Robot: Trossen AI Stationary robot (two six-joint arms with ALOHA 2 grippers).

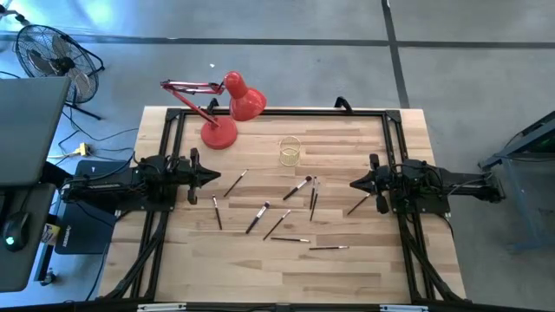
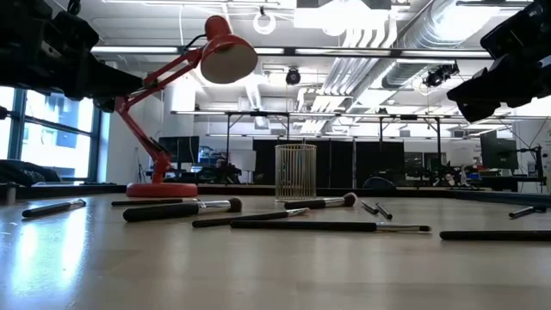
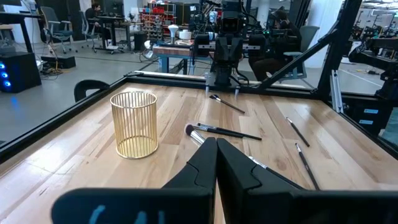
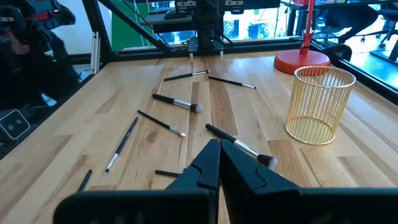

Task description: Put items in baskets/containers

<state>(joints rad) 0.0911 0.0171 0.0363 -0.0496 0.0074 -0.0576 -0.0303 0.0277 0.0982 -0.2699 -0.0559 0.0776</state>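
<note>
Wooden table (image 1: 364, 277), brushes (image 1: 296, 188) scattered between closed, empty left claw (image 1: 213, 176) and right claw (image 1: 354, 183)

A grey concrete floor (image 1: 468, 78) surrounds the wooden table (image 1: 347, 269). At ten o'clock a black floor fan (image 1: 54, 54) stands. Beyond, white ceiling ducts (image 2: 405, 34), windows (image 2: 52, 129) and workbenches (image 3: 180, 53).
</note>
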